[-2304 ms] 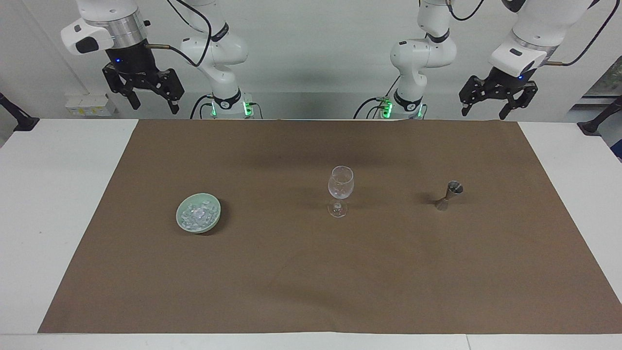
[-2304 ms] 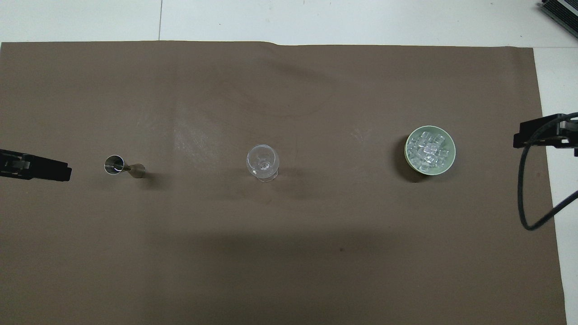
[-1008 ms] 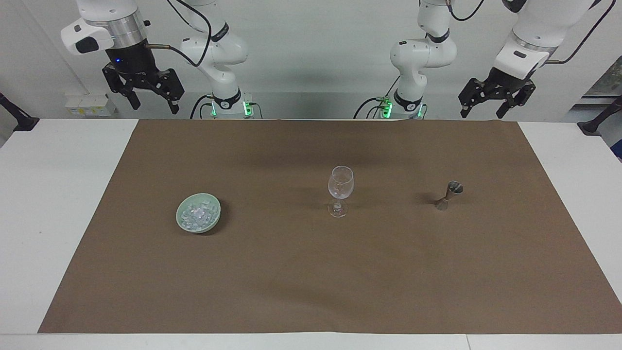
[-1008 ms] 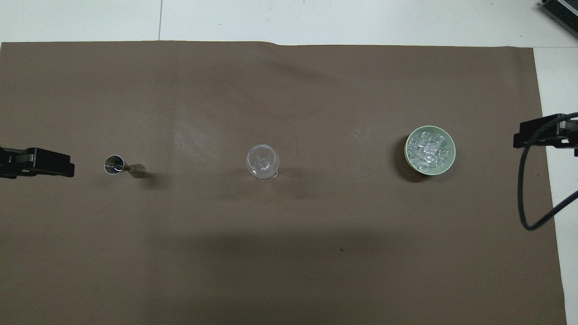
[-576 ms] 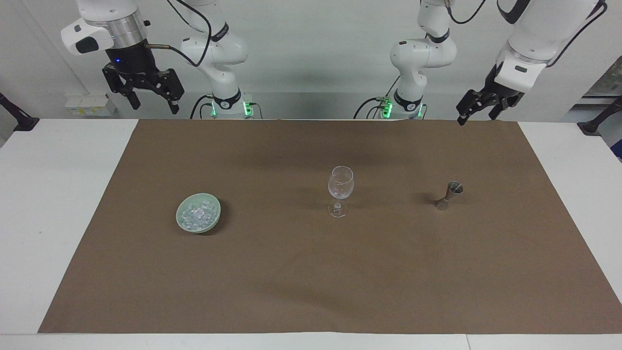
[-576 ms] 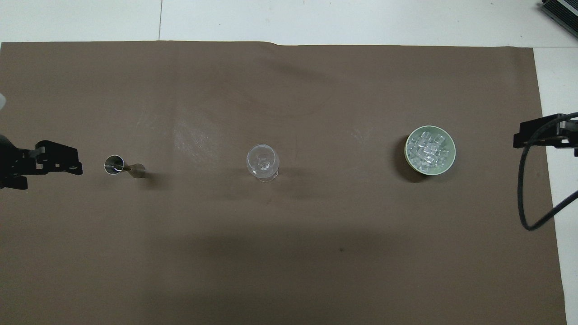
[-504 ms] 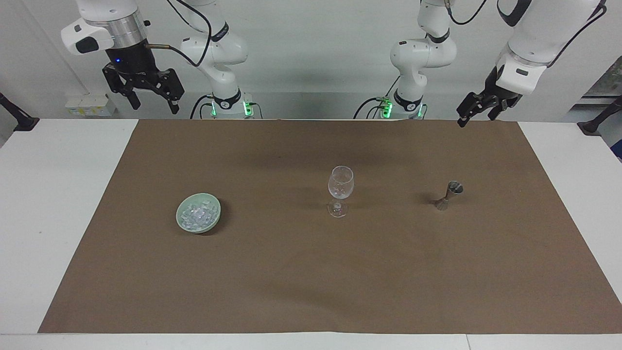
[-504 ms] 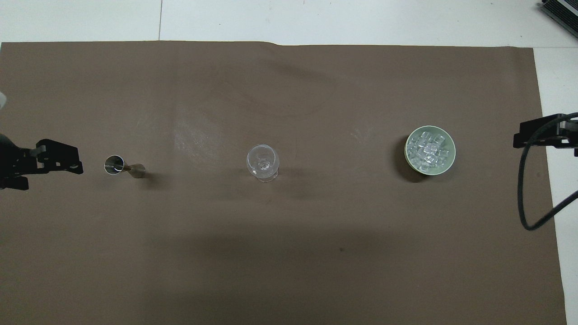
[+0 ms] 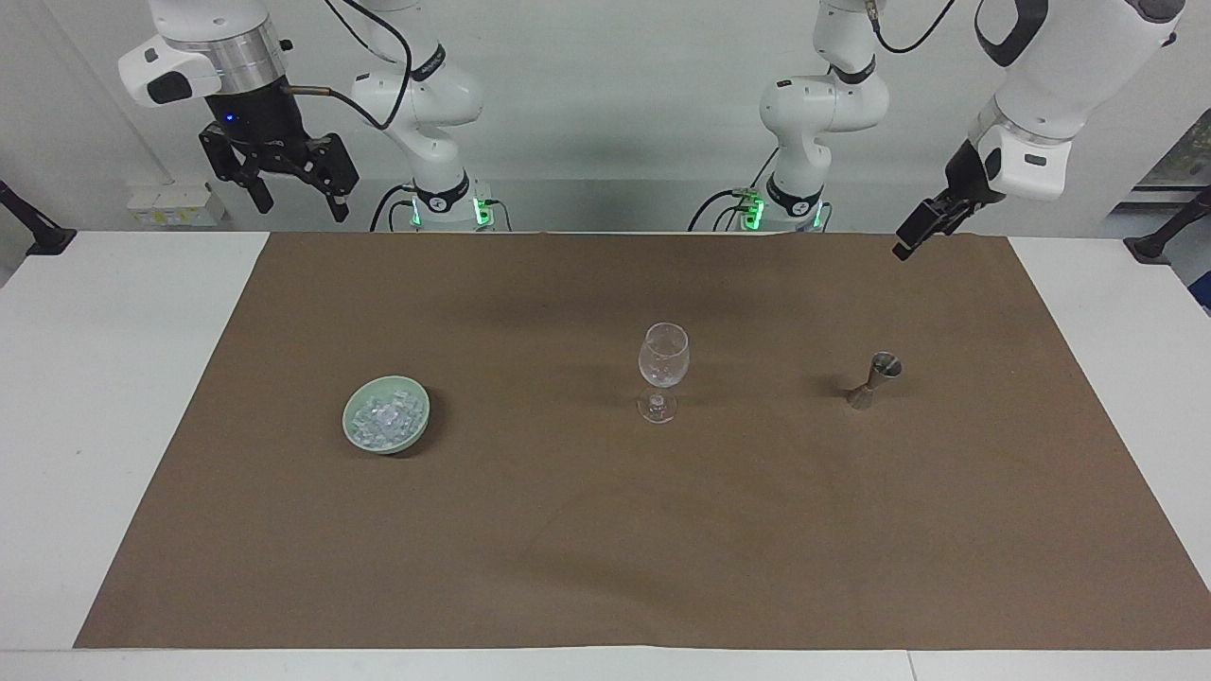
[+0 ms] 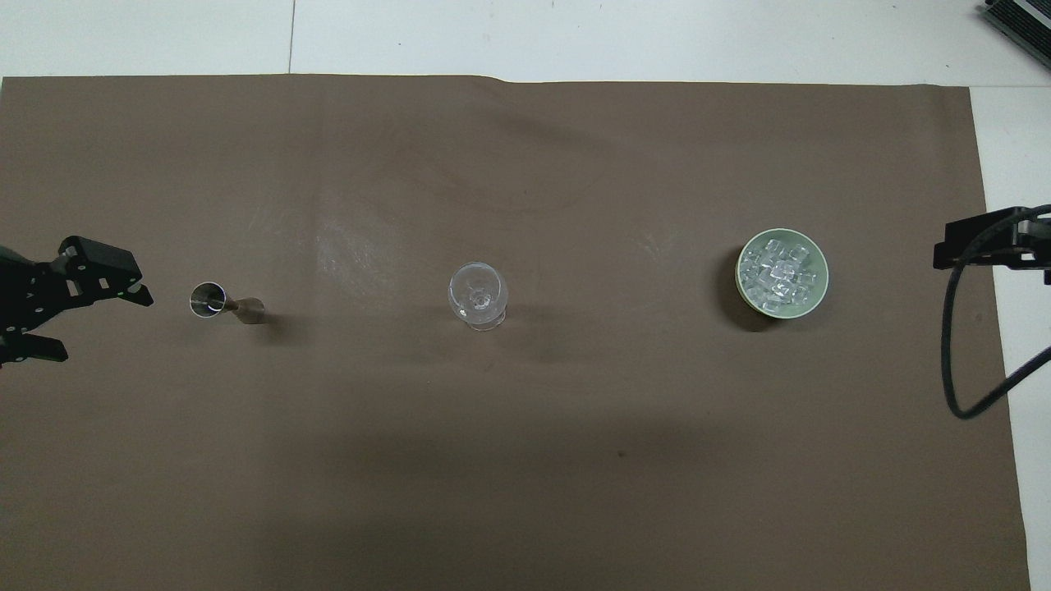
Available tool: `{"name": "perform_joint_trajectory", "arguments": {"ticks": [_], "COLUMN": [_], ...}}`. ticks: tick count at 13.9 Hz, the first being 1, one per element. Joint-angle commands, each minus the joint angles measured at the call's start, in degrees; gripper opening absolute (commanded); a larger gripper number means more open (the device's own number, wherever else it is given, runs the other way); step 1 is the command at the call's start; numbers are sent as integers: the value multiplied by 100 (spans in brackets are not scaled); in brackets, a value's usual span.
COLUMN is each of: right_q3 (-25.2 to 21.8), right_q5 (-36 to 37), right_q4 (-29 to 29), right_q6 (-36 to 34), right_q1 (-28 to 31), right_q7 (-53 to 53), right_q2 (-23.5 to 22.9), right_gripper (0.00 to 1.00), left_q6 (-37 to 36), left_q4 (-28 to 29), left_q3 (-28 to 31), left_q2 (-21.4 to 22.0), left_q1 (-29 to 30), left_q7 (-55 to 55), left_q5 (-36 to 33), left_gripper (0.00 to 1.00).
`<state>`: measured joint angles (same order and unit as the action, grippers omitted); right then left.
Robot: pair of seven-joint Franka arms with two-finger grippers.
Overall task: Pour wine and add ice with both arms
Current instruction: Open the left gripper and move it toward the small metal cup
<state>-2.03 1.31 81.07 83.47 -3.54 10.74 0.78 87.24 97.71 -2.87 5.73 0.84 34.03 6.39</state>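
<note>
A clear wine glass [image 9: 663,369] [image 10: 477,295] stands upright at the middle of the brown mat. A small metal jigger [image 9: 875,378] [image 10: 218,302] stands toward the left arm's end. Ice [image 9: 383,421] [image 10: 776,271] fills a pale green bowl [image 9: 416,430] [image 10: 817,291] toward the right arm's end. No wine shows in either view. My left gripper [image 9: 908,244] [image 10: 103,327] hangs open in the air over the mat beside the jigger, apart from it and holding nothing. High over the mat's right end, my right gripper [image 9: 298,206] waits open and empty.
The brown mat [image 9: 605,549] covers most of the white table [image 9: 104,378]. A black cable [image 10: 956,386] hangs from the right arm beside the bowl. A black clamp [image 9: 33,232] sits at the table's corner near the right arm.
The left gripper has turned at the wrist, now showing edge-on in the facing view, and has drifted slightly toward the jigger. The right arm, glass, jigger and bowl have not moved.
</note>
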Motion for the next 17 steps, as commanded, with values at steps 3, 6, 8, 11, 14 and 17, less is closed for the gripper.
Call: {"name": "perform_joint_trajectory", "arguments": {"ticks": [3, 6, 8, 11, 14, 17], "right_q3": [9, 9, 9, 9, 9, 9], "right_q5": [-157, -157, -157, -157, -157, -157], "right_q4": [66, 66, 66, 58, 66, 66], "right_q6": [90, 90, 90, 90, 90, 90], "right_q1": [64, 64, 64, 64, 64, 64], "right_q7": [-72, -72, -72, -72, -72, -72], "right_q2": [27, 27, 27, 27, 27, 27], "right_gripper": [100, 100, 100, 100, 100, 100], "left_q6": [363, 311, 337, 381, 468, 609], "left_q4": [152, 152, 135, 135, 109, 126], "left_q3": [41, 41, 41, 41, 41, 50], "left_q2": [7, -2, -11, -37, -168, -335], "left_q1": [451, 496, 505, 514, 619, 821], "left_q7": [1067, 1255, 1264, 1535, 1589, 1721], "left_q5": [834, 1119, 1119, 1224, 1295, 1548], "left_gripper": [100, 100, 100, 100, 100, 100]}}
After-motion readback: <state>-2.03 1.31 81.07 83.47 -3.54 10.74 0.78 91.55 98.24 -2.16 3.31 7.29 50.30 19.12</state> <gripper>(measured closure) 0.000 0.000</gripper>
